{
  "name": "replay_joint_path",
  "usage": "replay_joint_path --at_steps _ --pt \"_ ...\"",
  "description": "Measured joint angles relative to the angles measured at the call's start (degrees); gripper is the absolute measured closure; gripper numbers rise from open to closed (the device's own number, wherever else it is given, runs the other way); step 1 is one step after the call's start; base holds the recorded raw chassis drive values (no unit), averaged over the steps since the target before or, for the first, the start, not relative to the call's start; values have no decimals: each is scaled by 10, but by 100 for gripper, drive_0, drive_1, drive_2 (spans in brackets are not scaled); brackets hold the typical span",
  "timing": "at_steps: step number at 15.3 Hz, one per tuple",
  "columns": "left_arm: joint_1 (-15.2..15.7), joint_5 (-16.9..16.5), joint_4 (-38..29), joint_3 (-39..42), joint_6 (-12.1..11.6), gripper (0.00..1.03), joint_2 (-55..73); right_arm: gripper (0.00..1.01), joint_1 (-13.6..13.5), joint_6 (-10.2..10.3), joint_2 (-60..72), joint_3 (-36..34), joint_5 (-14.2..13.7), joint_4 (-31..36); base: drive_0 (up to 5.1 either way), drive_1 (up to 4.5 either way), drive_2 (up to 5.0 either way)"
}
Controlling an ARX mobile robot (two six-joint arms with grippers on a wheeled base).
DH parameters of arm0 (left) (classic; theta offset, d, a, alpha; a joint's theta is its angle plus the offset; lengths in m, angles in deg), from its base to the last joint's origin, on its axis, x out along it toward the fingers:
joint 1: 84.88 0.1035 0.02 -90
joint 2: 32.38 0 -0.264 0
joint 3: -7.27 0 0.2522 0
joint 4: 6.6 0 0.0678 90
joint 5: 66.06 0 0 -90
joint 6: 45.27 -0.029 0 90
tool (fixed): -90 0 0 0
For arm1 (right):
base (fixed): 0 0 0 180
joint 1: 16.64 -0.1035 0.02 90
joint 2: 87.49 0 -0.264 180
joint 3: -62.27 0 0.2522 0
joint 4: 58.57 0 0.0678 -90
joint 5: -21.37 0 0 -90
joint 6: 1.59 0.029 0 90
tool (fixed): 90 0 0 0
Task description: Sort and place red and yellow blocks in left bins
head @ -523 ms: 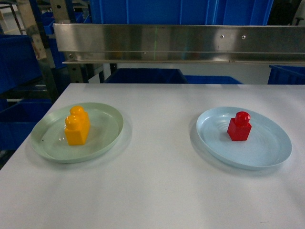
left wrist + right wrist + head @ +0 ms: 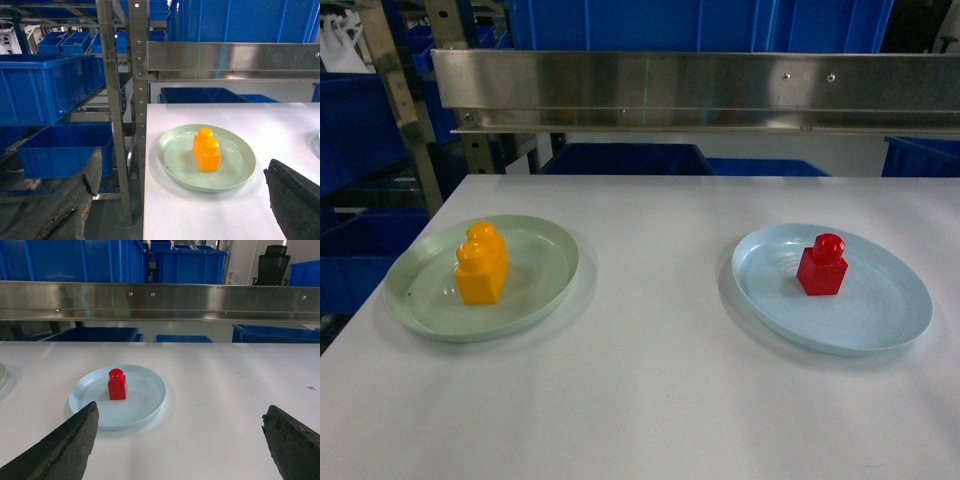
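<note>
two shallow round plates sit on the white tabletop [image 2: 650, 400] in front of you, and you can take the brushed steel rail [image 2: 700, 90] across the back as your landmark. below the rail's left part lies the pale green plastic plate [image 2: 535, 290], and the yellow two-stud plastic block [image 2: 482, 263] stands upright on it, a little left of the plate's middle. below the rail's right part lies the pale blue plastic plate [image 2: 880, 315], well apart from the green one, with the red single-stud plastic block [image 2: 822, 266] upright on it.

neither arm shows in your head view. in the left wrist view the left gripper [image 2: 180, 192] has its dark fingers [image 2: 75, 200] spread wide at the frame's edges, nothing between them, with the green plate and yellow block ahead toward the rail. in the right wrist view the right gripper [image 2: 182, 437] is likewise spread wide and holds nothing, the blue plate and red block lying ahead between it and the rail. blue plastic bins [image 2: 47, 87] sit on shelving left of the rail's end.
</note>
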Motion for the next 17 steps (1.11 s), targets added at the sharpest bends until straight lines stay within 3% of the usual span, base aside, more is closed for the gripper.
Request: replay_joint_path --at_steps 1,2,3,4,5,6,7,8,10,14,17 --pt "-20 14 -6 -9 1 5 25 3 6 -2 30 9 26 15 0 0 0" --pt "-26 7 -38 -45 9 5 94 3 29 5 113 48 61 56 0 0 0" --pt "-14 3 -102 -117 13 5 197 3 35 7 230 125 70 132 0 0 0" --pt "1 -3 -159 -204 17 5 328 3 19 12 374 225 82 203 0 0 0" --pt "-4 -16 -164 -274 23 5 455 3 0 20 510 305 89 219 0 0 0" --pt "-11 -36 -123 -339 36 5 580 3 -15 33 647 371 97 196 0 0 0" --pt "-19 -38 -109 -397 52 5 715 3 -29 32 789 419 95 201 0 0 0" --pt "-25 -16 -178 -410 48 5 800 3 -33 24 870 425 80 218 0 0 0" --pt "-11 32 -252 -396 39 5 843 3 -34 17 894 422 74 218 0 0 0" --pt "-5 40 -260 -393 39 5 828 3 -34 13 873 426 72 225 0 0 0" --pt "-6 39 -259 -393 39 5 829 3 -49 15 887 428 87 212 0 0 0"
